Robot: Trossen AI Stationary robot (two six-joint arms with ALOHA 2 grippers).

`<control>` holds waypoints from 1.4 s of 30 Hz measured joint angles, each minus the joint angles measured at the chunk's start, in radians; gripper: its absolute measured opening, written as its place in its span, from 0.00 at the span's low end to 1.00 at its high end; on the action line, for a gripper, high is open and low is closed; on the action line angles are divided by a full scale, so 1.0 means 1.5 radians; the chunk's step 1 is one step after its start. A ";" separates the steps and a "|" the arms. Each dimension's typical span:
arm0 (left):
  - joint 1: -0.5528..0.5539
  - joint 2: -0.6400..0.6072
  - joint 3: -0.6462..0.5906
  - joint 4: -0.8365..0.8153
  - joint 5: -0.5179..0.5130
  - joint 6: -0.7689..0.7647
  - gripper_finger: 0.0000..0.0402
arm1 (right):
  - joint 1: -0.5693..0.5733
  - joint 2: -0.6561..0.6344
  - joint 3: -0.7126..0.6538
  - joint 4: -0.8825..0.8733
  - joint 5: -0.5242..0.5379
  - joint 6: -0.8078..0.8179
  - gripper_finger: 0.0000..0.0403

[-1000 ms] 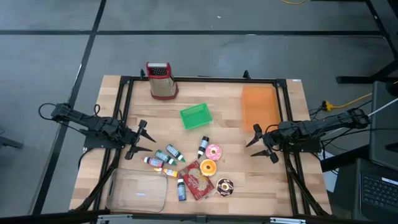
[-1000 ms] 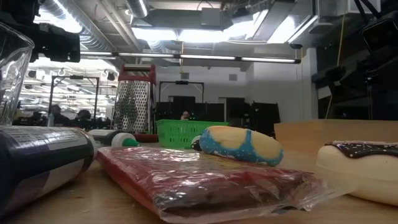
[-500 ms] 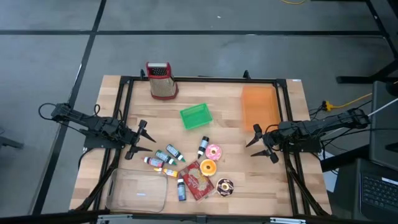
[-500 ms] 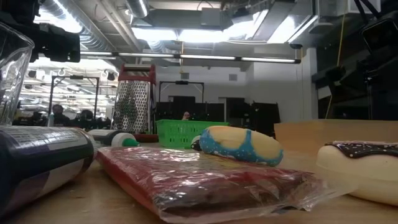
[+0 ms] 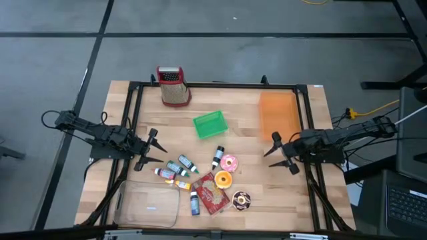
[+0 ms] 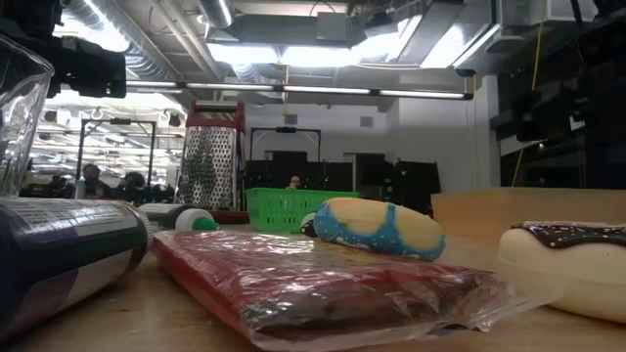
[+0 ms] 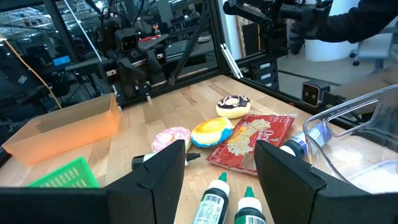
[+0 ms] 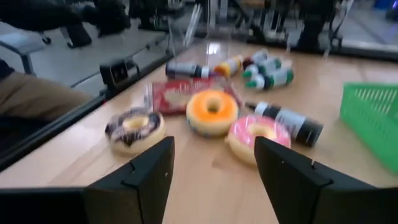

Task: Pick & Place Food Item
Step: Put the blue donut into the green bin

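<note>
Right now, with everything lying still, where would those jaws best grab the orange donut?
Probably across its ring, from straight above. The orange donut lies tilted on the edge of the red packet, so only its rim offers opposing sides. The pink donut and the red packet crowd it, so the sides facing away from them look freer.

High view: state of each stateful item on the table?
Left end effector: open, empty, at the table's left edge.
Right end effector: open, empty, at the right edge.
Green basket: upright, empty.
Orange bin: empty.
Clear container: lying flat, contents unclear.
Grater: standing upright.
Pink donut: flat, untouched.
</note>
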 joint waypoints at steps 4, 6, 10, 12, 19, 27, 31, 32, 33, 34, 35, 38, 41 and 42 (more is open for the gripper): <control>0.000 0.000 0.000 0.002 -0.001 0.009 0.47 | 0.000 0.000 0.000 0.070 0.001 0.000 0.56; 0.000 0.000 0.000 0.005 -0.005 0.035 0.47 | 0.000 0.000 0.000 0.106 0.020 0.000 0.56; 0.000 0.000 0.000 0.022 -0.006 0.091 0.47 | 0.000 0.000 0.000 0.183 0.045 -0.020 0.56; 0.000 0.000 0.000 0.044 -0.006 0.109 0.47 | 0.000 0.000 0.000 0.209 0.045 -0.020 0.56; 0.000 0.000 0.000 0.144 -0.007 0.105 0.47 | 0.000 0.000 0.000 0.244 0.046 0.011 0.56; 0.000 0.000 0.000 0.271 -0.054 0.037 0.47 | 0.000 0.000 0.000 0.261 0.170 0.156 0.56; 0.000 0.000 0.000 0.275 -0.085 -0.020 0.47 | 0.000 0.011 0.000 0.271 0.188 0.176 0.56; 0.000 0.000 0.000 0.275 -0.087 -0.046 0.47 | 0.000 0.013 0.000 0.282 0.204 0.182 0.56; 0.000 0.000 0.000 0.277 -0.089 -0.068 0.47 | 0.000 0.016 0.000 0.296 0.218 0.189 0.56; 0.000 0.000 0.000 0.278 -0.096 -0.079 0.47 | 0.000 0.019 0.000 0.311 0.231 0.191 0.56; 0.000 0.000 0.000 0.276 -0.107 -0.082 0.47 | 0.000 0.022 0.000 0.322 0.239 0.192 0.56; 0.000 0.000 0.000 0.269 -0.124 -0.088 0.47 | 0.000 0.036 0.000 0.351 0.255 0.190 0.56; 0.000 0.000 0.000 0.255 -0.129 -0.130 0.47 | 0.000 0.063 0.000 0.382 0.292 0.189 0.56; 0.000 0.000 0.000 0.249 -0.138 -0.159 0.47 | 0.000 0.075 0.000 0.398 0.308 0.187 0.56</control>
